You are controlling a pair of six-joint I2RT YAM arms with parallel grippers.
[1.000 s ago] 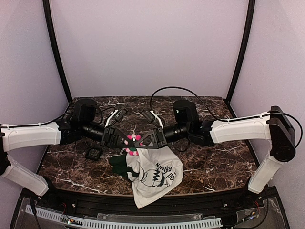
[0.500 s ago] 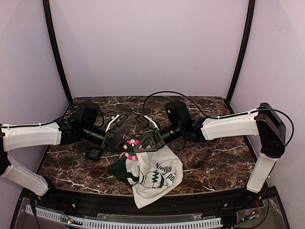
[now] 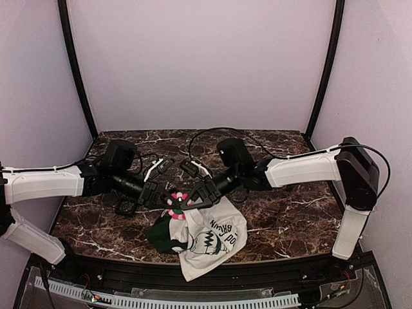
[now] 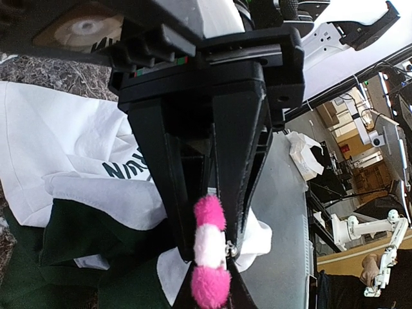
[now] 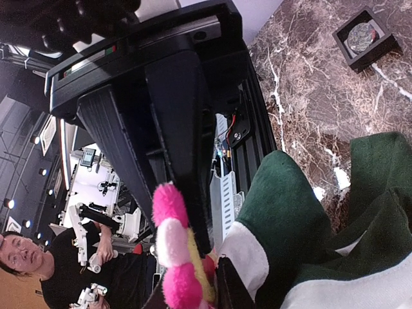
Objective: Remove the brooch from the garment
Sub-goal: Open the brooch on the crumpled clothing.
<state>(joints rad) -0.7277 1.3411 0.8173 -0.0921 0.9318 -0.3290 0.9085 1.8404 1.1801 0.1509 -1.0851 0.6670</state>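
Left pincer point(image 4: 212, 256), brooch point(image 4: 210, 248) between its tips.

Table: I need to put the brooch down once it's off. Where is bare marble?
Bare marble lies right of the shirt, toward the right edge, and front-left between the frame and the near edge. It is crowded at centre, around the brooch.

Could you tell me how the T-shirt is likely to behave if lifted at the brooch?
Probably floppy: the T-shirt lies crumpled in soft folds and droops past the table edge, so it would likely drape rather than hold shape. It looks thin and light, so it may well rise with the brooch pinched in the left gripper unless something holds it down.
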